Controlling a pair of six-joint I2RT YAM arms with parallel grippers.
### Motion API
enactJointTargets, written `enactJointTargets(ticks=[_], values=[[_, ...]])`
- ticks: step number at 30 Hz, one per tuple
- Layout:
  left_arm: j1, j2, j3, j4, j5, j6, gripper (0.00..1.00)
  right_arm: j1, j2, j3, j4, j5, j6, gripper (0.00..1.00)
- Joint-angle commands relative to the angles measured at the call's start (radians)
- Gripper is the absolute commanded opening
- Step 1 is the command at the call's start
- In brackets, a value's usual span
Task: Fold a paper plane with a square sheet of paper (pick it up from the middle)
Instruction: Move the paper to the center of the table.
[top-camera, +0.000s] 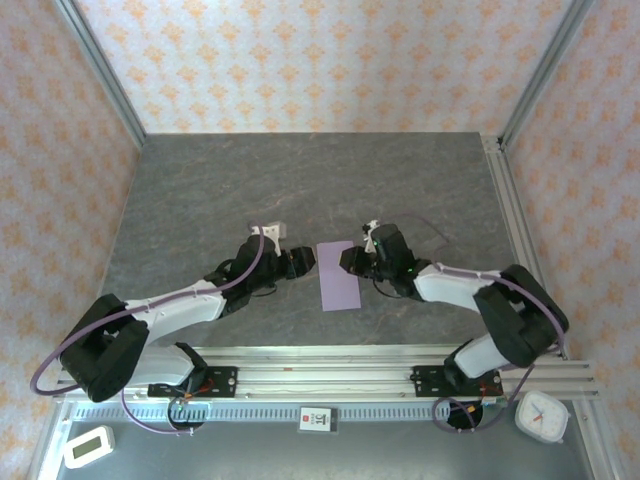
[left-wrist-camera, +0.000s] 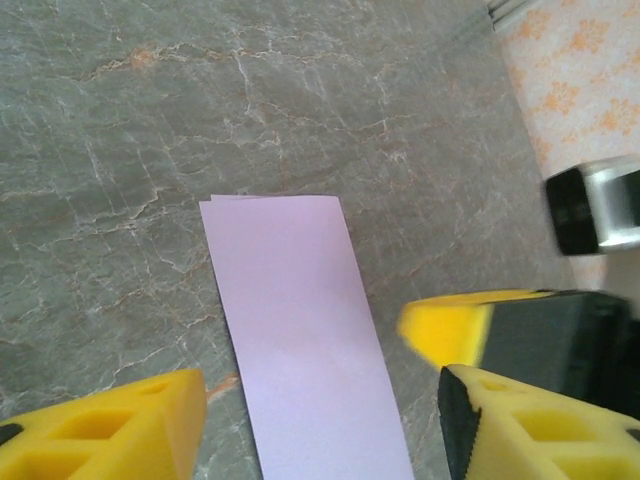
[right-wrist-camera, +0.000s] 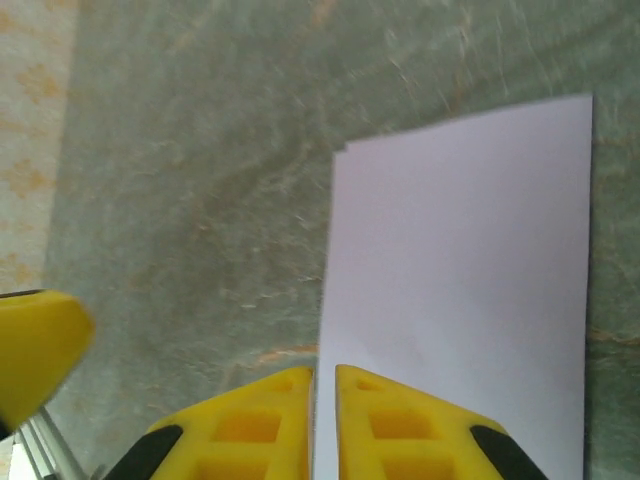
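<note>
The square sheet of paper lies flat on the grey table, folded in half into a narrow pale lilac strip. My left gripper sits at its left side. In the left wrist view the left gripper stands open, its yellow fingers straddling the sheet without touching it. My right gripper is at the strip's right side. In the right wrist view the right gripper is shut, its tips at the long edge of the sheet, which passes under one finger. No paper is pinched.
Aluminium rails run along the near edge with both arm bases. A white clock sits at the near right and a small timer at the near left. Patterned walls close in three sides.
</note>
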Motion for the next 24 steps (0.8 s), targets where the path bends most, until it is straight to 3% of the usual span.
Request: enactJointTargets(ticks=[1,6,12,24], values=[[-0.006,0.014,-0.026,0.064,0.004,-0.051,0.69,0.002,-0.078,-0.014,-0.107,0.081,-0.039,0.13],[-0.024,0.050,-0.044,0.116,0.033,-0.102,0.75,0.001,-0.109,-0.078,-0.112,0.088,-0.053,0.10],[-0.058,0.113,-0.015,0.114,0.030,-0.117,0.69,0.001,-0.086,-0.125,-0.051,0.056,-0.030,0.00],[-0.083,0.232,0.076,0.053,0.045,-0.102,0.65,0.001,0.071,-0.118,0.036,0.015,-0.029,0.00]])
